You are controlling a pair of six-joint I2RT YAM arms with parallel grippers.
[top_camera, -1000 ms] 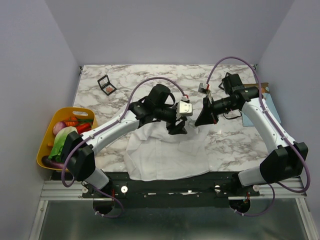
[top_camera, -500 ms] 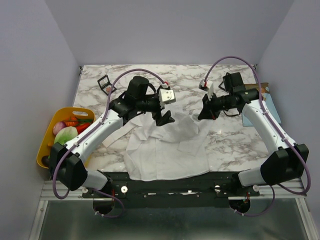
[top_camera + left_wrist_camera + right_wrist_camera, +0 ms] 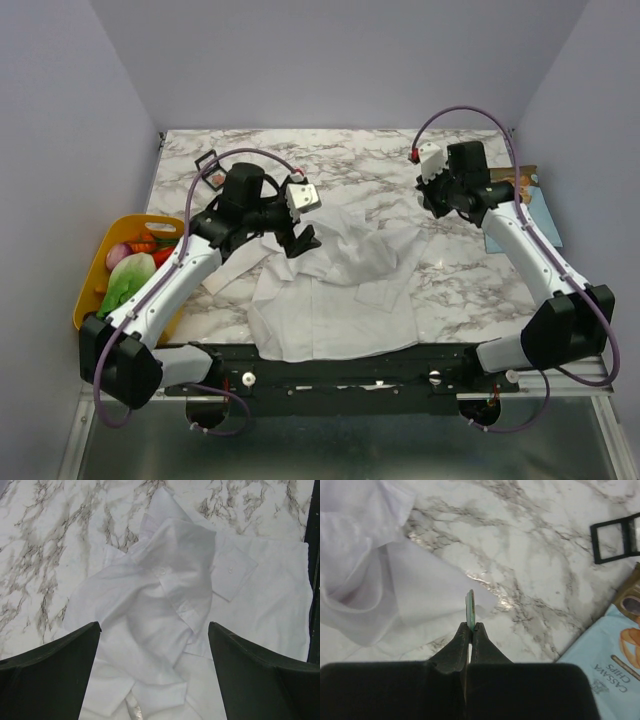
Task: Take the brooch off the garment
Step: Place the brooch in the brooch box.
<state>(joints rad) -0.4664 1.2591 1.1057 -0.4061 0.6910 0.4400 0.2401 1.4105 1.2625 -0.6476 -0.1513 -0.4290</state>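
The garment (image 3: 335, 290) is a white shirt, crumpled on the marble table near the front edge. It also shows in the left wrist view (image 3: 170, 595) and at the left of the right wrist view (image 3: 365, 575). My left gripper (image 3: 300, 240) hangs open and empty above the shirt's left part, its jaws wide apart (image 3: 154, 625). My right gripper (image 3: 432, 203) is lifted off to the right of the shirt. It is shut (image 3: 471, 625) on the brooch (image 3: 470, 605), a thin green disc seen edge-on, sticking up from the fingertips and clear of the fabric.
A yellow basket (image 3: 100, 270) of vegetables hangs at the table's left edge. A black makeup palette (image 3: 210, 165) lies at the far left, another at the right (image 3: 615, 540). A light-blue chips bag (image 3: 610, 645) lies at the right edge.
My left arm has drawn back to the left, away from the middle of the shirt. My right gripper has pulled away from the shirt, down and to the far right.
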